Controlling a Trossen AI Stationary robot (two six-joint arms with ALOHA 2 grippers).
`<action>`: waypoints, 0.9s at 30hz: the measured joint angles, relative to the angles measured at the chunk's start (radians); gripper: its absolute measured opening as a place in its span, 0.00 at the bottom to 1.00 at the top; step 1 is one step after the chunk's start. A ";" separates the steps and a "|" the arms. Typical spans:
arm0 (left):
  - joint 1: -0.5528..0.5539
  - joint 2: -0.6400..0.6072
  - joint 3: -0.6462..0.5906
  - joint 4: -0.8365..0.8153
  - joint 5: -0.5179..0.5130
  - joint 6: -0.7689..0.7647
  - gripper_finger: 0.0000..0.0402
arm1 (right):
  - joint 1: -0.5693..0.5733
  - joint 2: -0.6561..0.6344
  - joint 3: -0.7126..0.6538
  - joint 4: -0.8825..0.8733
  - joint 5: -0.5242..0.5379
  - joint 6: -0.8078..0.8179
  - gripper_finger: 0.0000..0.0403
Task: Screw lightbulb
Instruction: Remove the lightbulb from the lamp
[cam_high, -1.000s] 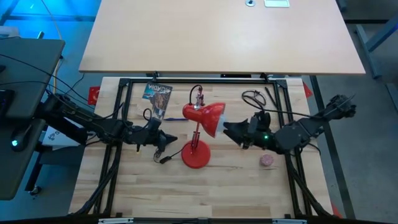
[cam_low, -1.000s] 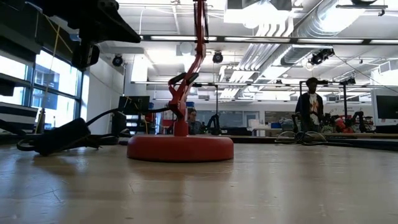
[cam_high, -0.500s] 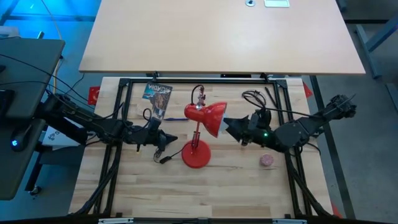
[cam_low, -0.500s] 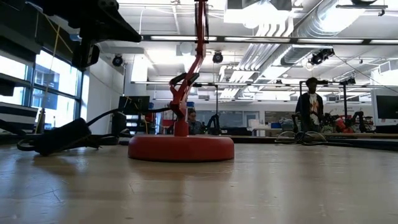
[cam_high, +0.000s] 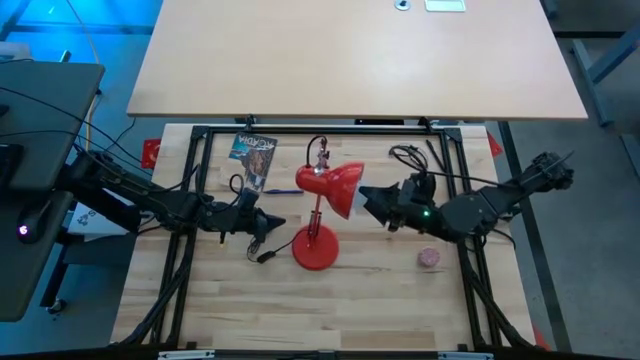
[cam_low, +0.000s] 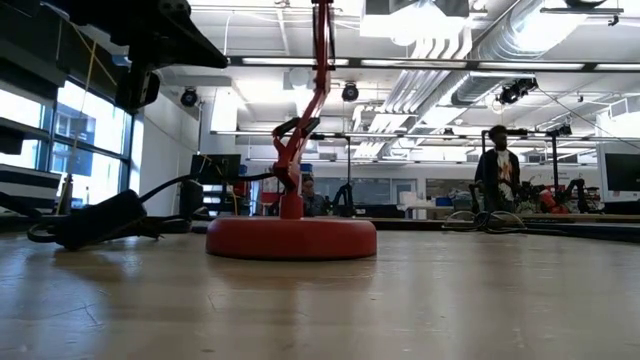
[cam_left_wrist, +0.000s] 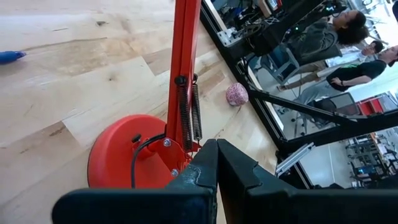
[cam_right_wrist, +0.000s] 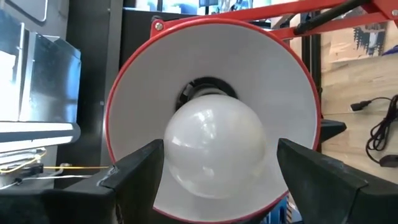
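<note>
Right claw (cam_high: 365, 203) sat at the mouth of the red lamp shade (cam_high: 342, 188), and from its wrist camera I saw its two fingers (cam_right_wrist: 138, 168) spread wide, one on each side of the lightbulb (cam_right_wrist: 215, 144). They flanked the white globe closely, but I could not tell whether the pads actually touched it (no clear contact line). The lightbulb was inside the shade (cam_right_wrist: 211, 50), its base end toward the dark socket at the back; I couldn't see how far it was threaded in.

Left claw (cam_high: 275, 224) waited well above the bench (cam_high: 380, 310), just beside the lamp's round red base (cam_high: 314, 248), on the side away from the shade. Its wrist view showed both dark fingers (cam_left_wrist: 214, 171) pressed together with nothing between them, pointed at the lamp's upright arm (cam_left_wrist: 184, 68) and springs.

Elsewhere I noted a small pink ball (cam_high: 430, 258) on the bench near the right arm, well apart from the lamp. A black cord with plug (cam_high: 262, 250) lay next to the base. In the low view a person (cam_low: 498, 165) stood far back in the room.
</note>
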 joint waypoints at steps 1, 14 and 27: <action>0.000 0.000 0.000 0.000 -0.002 0.000 0.00 | -0.010 0.000 0.000 0.000 -0.011 0.002 0.76; 0.000 0.000 0.000 0.000 -0.002 -0.003 0.00 | -0.057 -0.001 0.000 0.010 -0.120 -0.028 0.76; -0.001 0.000 0.000 0.000 -0.001 -0.018 0.00 | -0.055 -0.046 0.000 -0.066 -0.093 -0.056 0.76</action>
